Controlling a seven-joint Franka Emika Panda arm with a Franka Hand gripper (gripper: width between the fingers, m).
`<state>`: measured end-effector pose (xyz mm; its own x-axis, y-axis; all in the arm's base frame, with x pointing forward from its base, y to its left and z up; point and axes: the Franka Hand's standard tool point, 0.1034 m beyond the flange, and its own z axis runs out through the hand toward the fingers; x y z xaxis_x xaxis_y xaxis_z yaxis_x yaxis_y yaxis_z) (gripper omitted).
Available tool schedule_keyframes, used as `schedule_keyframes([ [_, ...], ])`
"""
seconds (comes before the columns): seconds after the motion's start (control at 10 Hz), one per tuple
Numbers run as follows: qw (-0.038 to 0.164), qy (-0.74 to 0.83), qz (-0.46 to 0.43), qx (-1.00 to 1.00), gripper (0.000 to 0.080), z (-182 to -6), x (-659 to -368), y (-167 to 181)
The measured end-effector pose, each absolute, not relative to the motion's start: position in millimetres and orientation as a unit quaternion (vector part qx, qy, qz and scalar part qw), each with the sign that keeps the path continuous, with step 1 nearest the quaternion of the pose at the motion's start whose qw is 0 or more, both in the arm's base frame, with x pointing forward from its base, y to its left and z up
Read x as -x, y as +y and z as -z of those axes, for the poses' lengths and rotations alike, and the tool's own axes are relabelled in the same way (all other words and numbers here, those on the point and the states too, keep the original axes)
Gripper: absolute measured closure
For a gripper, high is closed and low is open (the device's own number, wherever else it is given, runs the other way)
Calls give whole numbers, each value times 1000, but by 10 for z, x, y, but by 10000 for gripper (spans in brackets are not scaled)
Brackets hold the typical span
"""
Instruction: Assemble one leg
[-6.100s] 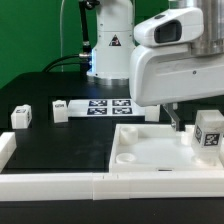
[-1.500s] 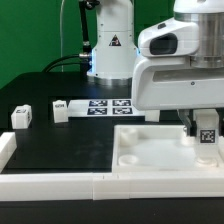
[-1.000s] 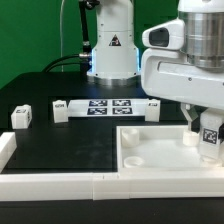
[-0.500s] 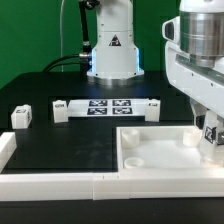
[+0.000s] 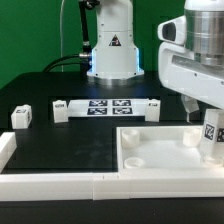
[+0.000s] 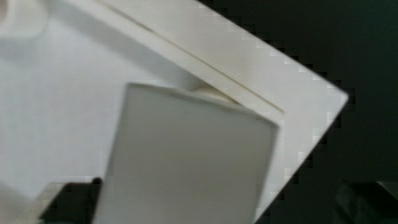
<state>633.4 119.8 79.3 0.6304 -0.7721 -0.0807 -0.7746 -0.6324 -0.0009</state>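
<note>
My gripper point(image 5: 210, 124) is open around a leg point(image 5: 213, 134), a small white block with a black-and-white tag. The leg stands upright at the right corner of the large white panel point(image 5: 160, 152); whether the leg touches the panel I cannot tell. In the wrist view the leg point(image 6: 187, 160) is between the dark fingers point(image 6: 71, 202), nearer the left one, with the panel's corner point(image 6: 107, 60) behind it. Two more legs, one point(image 5: 22, 117) and another point(image 5: 60, 109), lie on the black table at the exterior view's left.
The marker board point(image 5: 110, 105) lies at the back with a small white part point(image 5: 155, 104) at its right end. A white rail point(image 5: 50, 186) runs along the front edge. The robot's base point(image 5: 112, 50) stands behind the marker board.
The leg has stayed at the panel's right corner. The hand has turned and shifted slightly in the last half second.
</note>
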Motion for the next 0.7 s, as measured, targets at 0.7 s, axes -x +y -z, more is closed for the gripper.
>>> schedule_keyframes([
  [0.7, 20, 37, -24, 999, 151, -735, -6223, 1182],
])
